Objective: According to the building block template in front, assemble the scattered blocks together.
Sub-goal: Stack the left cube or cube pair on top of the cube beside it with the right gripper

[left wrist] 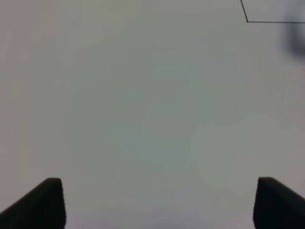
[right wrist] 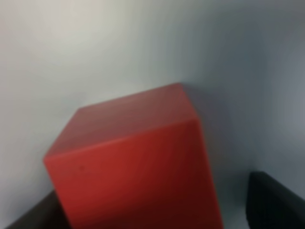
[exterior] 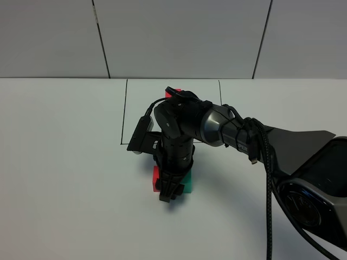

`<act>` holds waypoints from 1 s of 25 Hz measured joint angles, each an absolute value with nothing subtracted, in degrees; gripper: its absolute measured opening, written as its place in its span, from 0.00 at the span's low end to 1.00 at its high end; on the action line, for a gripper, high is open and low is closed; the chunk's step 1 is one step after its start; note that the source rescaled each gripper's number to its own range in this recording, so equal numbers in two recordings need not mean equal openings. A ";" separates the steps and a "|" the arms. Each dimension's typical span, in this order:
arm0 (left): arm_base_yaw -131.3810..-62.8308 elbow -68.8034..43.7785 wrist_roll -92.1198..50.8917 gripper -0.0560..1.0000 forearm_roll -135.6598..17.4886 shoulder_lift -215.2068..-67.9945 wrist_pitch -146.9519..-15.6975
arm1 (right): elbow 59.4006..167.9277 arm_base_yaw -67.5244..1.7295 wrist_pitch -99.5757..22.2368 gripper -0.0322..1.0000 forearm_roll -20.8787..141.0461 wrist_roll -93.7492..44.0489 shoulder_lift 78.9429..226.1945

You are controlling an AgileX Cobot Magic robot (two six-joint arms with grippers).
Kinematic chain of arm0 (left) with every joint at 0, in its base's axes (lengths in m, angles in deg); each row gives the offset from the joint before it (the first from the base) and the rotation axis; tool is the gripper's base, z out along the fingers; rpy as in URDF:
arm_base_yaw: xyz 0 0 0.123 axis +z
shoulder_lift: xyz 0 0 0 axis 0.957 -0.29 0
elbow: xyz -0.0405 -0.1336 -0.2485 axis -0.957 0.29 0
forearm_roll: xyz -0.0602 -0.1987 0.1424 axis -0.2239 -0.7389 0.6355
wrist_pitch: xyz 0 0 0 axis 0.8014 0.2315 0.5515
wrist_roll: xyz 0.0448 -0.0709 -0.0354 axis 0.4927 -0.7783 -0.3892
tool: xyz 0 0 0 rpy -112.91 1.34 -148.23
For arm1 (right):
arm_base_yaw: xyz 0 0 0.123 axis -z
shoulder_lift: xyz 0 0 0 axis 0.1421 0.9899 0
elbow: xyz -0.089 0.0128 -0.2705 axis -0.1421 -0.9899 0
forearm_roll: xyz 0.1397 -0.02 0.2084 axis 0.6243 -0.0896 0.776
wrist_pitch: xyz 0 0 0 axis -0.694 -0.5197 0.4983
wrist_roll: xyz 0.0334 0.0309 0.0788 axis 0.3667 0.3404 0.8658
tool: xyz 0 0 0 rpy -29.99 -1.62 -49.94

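**A:** Where is the right hand (exterior: 169, 193) working?

**B:** It is pointing straight down at the white desk (exterior: 65, 179). The small bright red matte cube (right wrist: 138, 162) is sitting between its fingers. The jaws are standing wide, and a strip of bare desk is showing between the cube and one finger, so I am reading it as straddling the cube, not clamping it. On the other finger's side I cannot tell whether there is contact.

**A:** And the teal-green matte cube (exterior: 188, 183)?

**B:** It is lying just beside the hand, on the side opposite the red one. The hand is hiding whether the two are touching.

**A:** How is the red cube going to handle?

**B:** I am judging it light, rigid and not fragile. With that matte skin it is probably not slippery either. I would be taking it on two opposite flat faces, squarely and about halfway up. A grip across a corner is likely to twist it.

**A:** What about the template?

**B:** The template pair (exterior: 172, 91), inside the thin black drawn rectangle (exterior: 123, 108), is sitting beyond the hand, mostly behind the arm. Only some of its red is showing.

**A:** And the left hand (left wrist: 159, 191)?

**B:** It is hanging over bare desk with its fingers spread wide and nothing between them.
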State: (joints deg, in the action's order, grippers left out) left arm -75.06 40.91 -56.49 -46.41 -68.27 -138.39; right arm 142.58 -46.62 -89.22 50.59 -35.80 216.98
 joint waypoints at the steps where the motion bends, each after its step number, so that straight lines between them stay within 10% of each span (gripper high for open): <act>1: -75.06 40.91 -56.49 0.80 -46.41 -68.27 -138.39 | 142.58 -46.58 -89.22 0.84 50.74 -35.80 216.98; 9: -75.06 40.91 -56.49 0.80 -46.41 -68.27 -138.39 | 142.58 -46.58 -89.46 0.64 51.29 -35.95 217.03; 15: -75.06 40.91 -56.49 0.80 -46.41 -68.27 -138.39 | 142.58 -46.58 -89.46 0.09 51.50 -35.95 217.03; 25: -75.06 40.91 -56.49 0.80 -46.41 -68.27 -138.39 | 142.58 -46.50 -89.41 0.07 52.59 -35.83 217.09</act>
State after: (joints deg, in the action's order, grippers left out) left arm -75.06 40.91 -56.49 -46.41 -68.27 -138.39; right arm 142.58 -46.50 -89.41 52.59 -35.83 217.09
